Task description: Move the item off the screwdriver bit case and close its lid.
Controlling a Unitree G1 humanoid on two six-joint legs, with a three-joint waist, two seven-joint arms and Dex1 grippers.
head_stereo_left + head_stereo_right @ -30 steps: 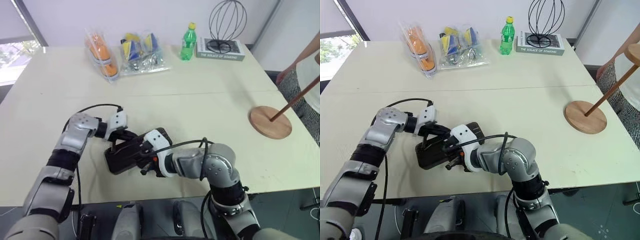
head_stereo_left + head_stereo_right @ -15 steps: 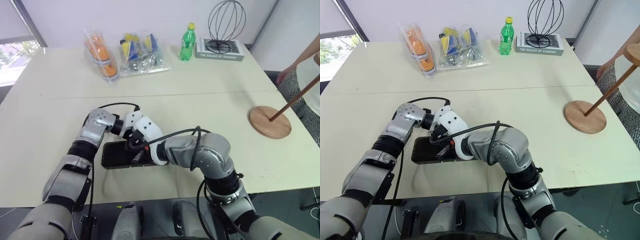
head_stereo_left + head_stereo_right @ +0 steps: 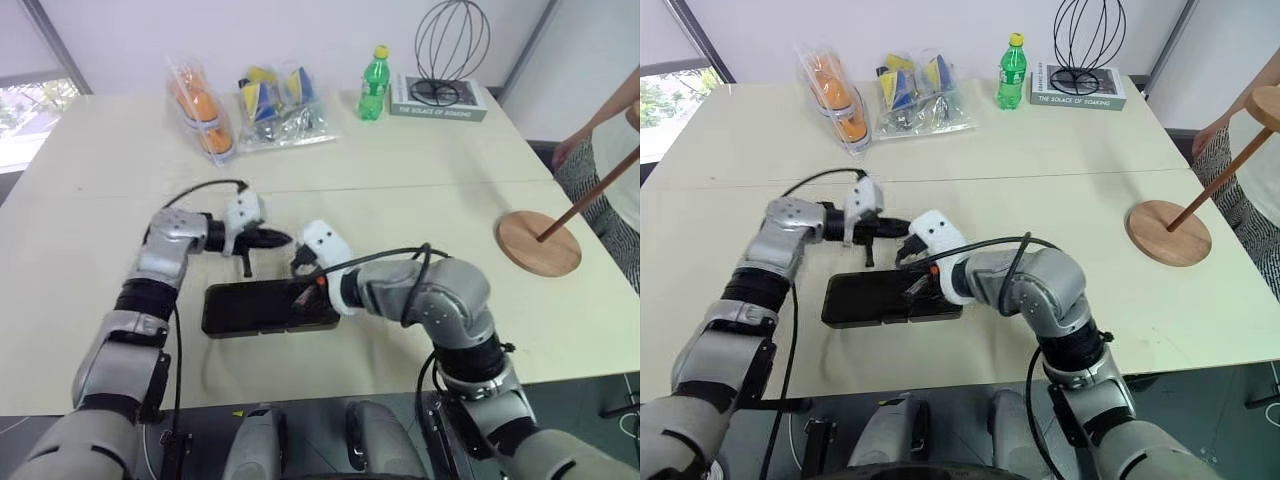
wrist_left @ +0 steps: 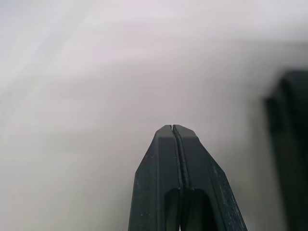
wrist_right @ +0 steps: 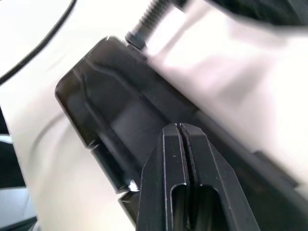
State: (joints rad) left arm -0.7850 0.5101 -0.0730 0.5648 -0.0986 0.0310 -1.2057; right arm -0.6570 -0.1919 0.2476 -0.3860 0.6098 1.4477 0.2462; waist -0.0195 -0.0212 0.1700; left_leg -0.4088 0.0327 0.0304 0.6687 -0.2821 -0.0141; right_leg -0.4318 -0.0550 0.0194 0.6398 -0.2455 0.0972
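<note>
The screwdriver bit case [image 3: 255, 308] lies flat near the table's front edge, a dark slab with its lid [image 5: 139, 113] down over the tray. My right gripper [image 3: 302, 296] is shut, with its tips over the case's right end and nothing held. My left gripper [image 3: 285, 239] is also shut and empty, hovering just behind the case and pointing right. In the left wrist view its fingertips [image 4: 172, 129] are pressed together over bare table. The item [image 3: 540, 245], a reddish-brown wooden stand, rests far off to the right with its rod leaning up and to the right.
Along the far edge are a green bottle [image 3: 375, 84], a book [image 3: 440, 101] carrying a black wire ornament [image 3: 452, 40], and bags of snacks [image 3: 205, 115]. A person [image 3: 612, 150] stands at the table's right side by the stand.
The case, gripped and skewed a second ago, now lies flat and square. My left gripper has lifted off it and gone back behind it. My right hand has drawn back toward the case's right end.
</note>
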